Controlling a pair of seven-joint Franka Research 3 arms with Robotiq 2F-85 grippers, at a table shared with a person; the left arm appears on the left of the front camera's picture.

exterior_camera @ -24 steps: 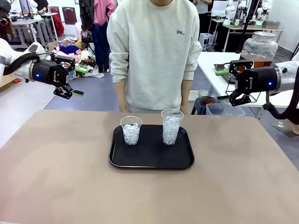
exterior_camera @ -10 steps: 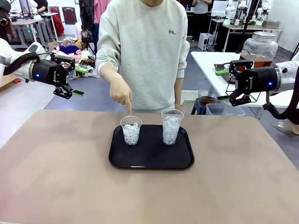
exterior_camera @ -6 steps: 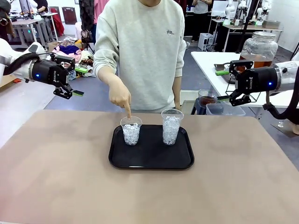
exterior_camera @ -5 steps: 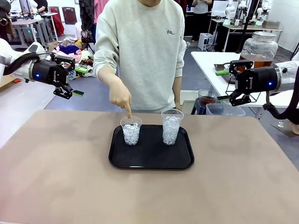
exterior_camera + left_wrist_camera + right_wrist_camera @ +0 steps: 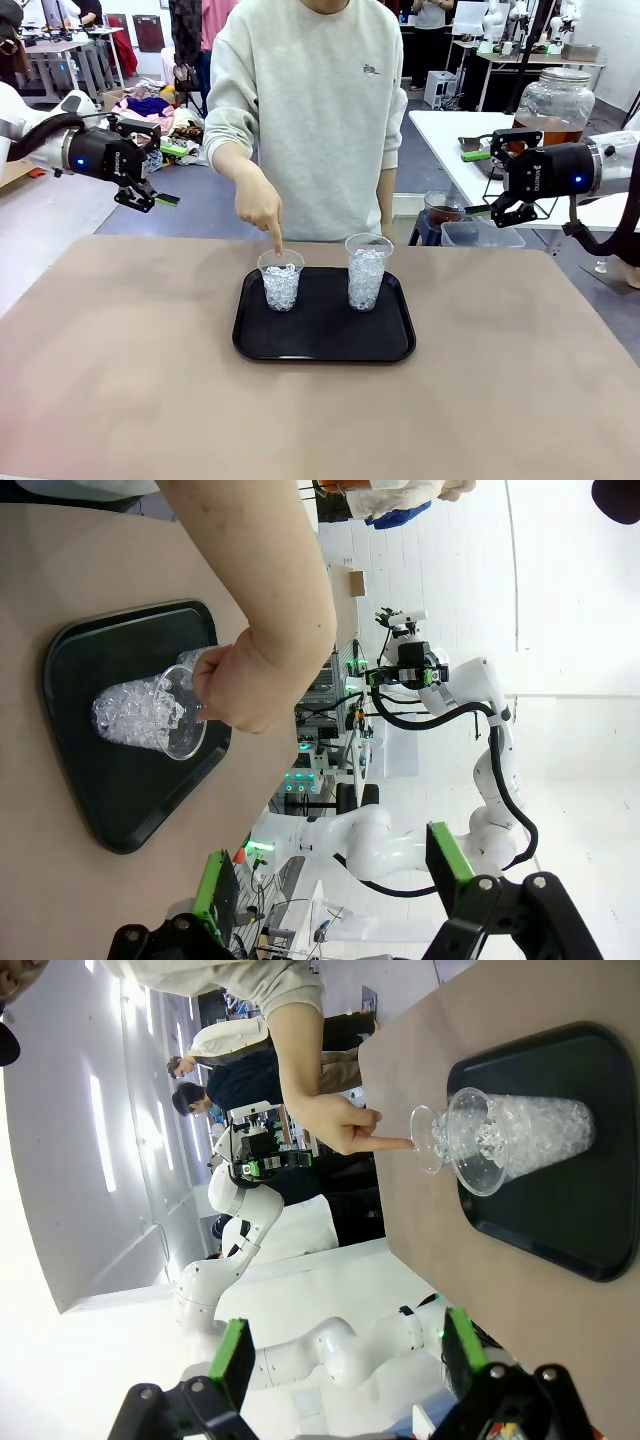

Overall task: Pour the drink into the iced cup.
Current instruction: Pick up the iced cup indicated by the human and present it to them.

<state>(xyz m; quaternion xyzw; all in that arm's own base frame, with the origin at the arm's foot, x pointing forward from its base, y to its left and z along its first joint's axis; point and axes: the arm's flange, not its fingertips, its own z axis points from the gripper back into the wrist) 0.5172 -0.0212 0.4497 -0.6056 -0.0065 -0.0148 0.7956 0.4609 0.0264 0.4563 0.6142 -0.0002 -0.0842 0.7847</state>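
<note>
Standing upright on black tray [image 5: 324, 346], iced cup [image 5: 280, 282], mouth upward

Amber drink [image 5: 560, 130] low in glass jar [image 5: 556, 98] (lidded, far right); iced cup [image 5: 280, 281] upright on black tray [image 5: 322, 345].

— How are the arms finished?
— White, rounded shells are seen on the left arm [image 5: 8, 112] and the right arm [image 5: 620, 150], and a thick black cable is run along each.
— And the grippers?
— The left gripper [image 5: 158, 165] and the right gripper [image 5: 488, 175] are cased in black, marked with white lettering and lit by a small blue light. Green pads [image 5: 445, 852] are fitted to the fingers, and round screws are set at the finger joints.
— What is worn by the person?
— A pale grey sweatshirt [image 5: 310, 130] with long sleeves, ribbed cuffs and a small dark emblem [image 5: 372, 69] on the chest.
</note>
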